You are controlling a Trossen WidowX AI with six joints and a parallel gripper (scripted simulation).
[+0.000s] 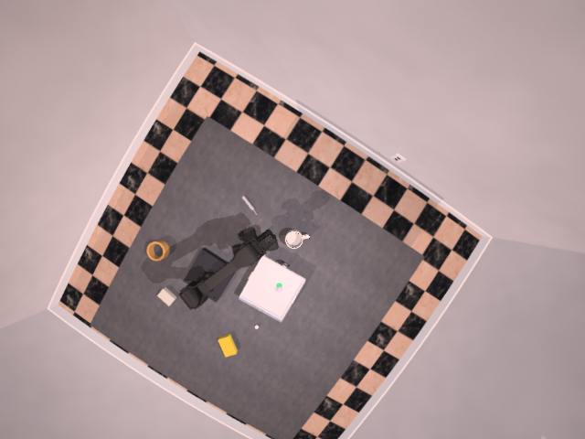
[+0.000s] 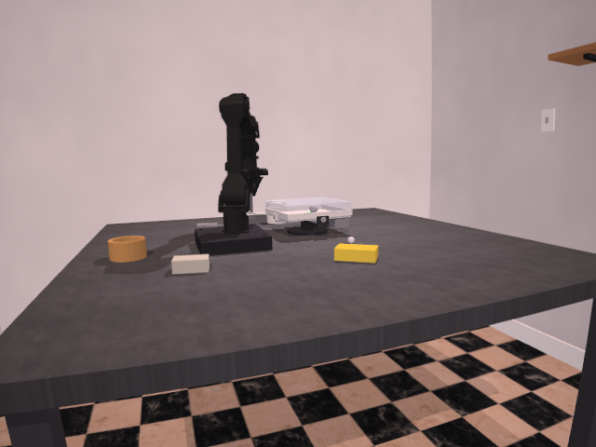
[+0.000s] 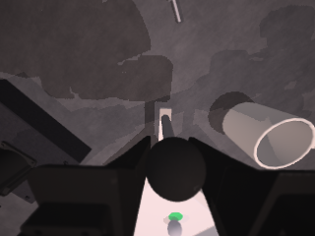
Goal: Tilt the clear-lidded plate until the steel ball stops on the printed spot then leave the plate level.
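Observation:
The white square plate with a clear lid sits on a dark pivot stand in the middle of the table. It looks close to level in the side view. The green printed spot lies near the plate's centre. The steel ball rests right beside the spot, touching its edge. My gripper is at the plate's edge nearest the arm and is shut on the plate's dark round handle knob. My fingers hide the plate's near corners in the wrist view.
A white mug stands upright just beyond the plate. A small white ball, a yellow block, a beige block, an orange ring and a pale pen lie apart from the plate.

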